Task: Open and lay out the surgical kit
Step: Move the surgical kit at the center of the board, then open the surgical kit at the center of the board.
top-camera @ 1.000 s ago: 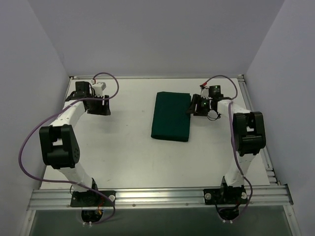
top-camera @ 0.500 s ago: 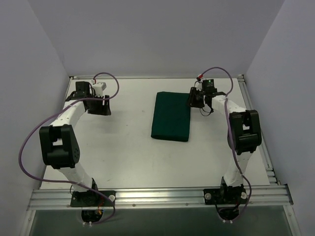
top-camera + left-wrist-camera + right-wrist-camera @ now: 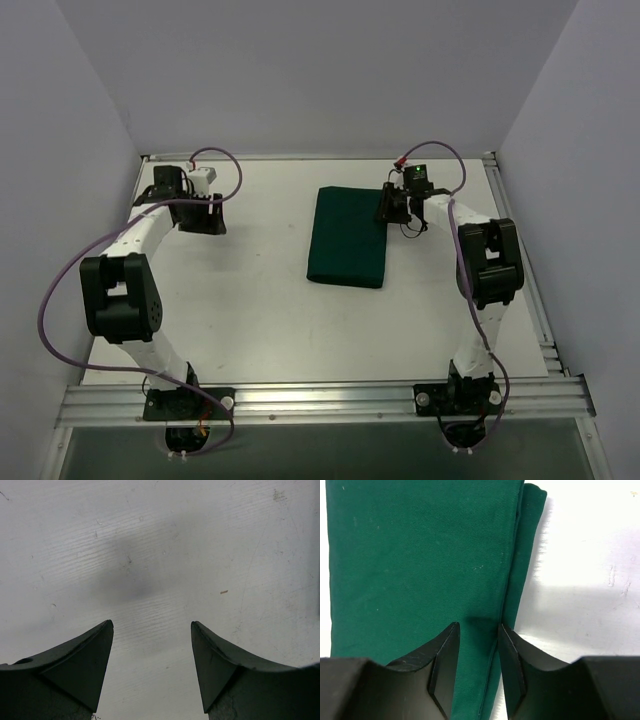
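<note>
Viewing closer, right pincer straddles fold of drape.

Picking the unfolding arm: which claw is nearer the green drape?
Right. The right claw straddles a fold at the far right edge of the green drape; the left claw hangs over bare table, well off to its left.

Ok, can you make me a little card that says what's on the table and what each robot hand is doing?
cloth: dark green cloth, folded flat on the white table, no tools showing
left gripper: open, over bare table, away from the cloth
right gripper: fingers close together astride the cloth's folded edge, far right side; grip unclear
</note>
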{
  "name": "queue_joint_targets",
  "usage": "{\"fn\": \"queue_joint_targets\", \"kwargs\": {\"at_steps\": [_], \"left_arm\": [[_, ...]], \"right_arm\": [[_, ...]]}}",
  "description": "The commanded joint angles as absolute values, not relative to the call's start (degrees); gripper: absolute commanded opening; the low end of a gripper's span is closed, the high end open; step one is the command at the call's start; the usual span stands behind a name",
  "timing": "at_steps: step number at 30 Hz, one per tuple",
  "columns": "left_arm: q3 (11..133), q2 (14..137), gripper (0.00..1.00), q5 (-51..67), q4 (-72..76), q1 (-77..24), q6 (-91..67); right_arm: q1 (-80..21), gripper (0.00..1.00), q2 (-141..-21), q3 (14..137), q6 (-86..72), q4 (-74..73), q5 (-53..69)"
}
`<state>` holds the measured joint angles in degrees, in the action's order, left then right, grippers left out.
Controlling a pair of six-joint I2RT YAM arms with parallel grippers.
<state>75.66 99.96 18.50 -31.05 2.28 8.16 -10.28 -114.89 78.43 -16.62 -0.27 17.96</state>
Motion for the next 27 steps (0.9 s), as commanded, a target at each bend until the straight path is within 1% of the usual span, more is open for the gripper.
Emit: {"fn": "queue_joint_targets", "kwargs": {"at_steps": [1, 5, 10, 17, 22, 24, 27], "left_arm": [[75.7, 98.6, 0.73, 20.1, -29.4, 2.0, 8.6], [75.7, 98.5, 0.73, 20.2, -29.3, 2.0, 8.6], [75.8, 98.7, 0.73, 20.2, -29.3, 1.9, 8.6], [75.7, 98.8, 0.73, 19.5, -29.3, 1.9, 8.7], [75.8, 99.2, 0.73, 19.4, -29.2, 2.0, 8.7], [75.8, 99.2, 0.73, 19.4, -29.2, 2.0, 8.8], [75.8, 99.1, 0.73, 19.2, -29.3, 1.9, 8.9]], "right_arm": [[-10.5, 0.33, -115.0, 80.3, -16.6, -1.4, 15.7], [-10.5, 0.35, -114.1, 80.2, -15.8, -1.8, 14.5], [-10.5, 0.34, -115.3, 80.1, -16.3, -1.0, 17.3], [-10.9, 0.22, -116.3, 79.5, -17.3, 1.4, 19.5], [-11.3, 0.22, -117.2, 80.4, -17.8, 1.5, 21.1], [-11.4, 0.20, -117.2, 80.5, -18.2, 1.8, 21.9], [-11.3, 0.13, -117.4, 80.8, -18.5, 2.0, 22.3]]}}
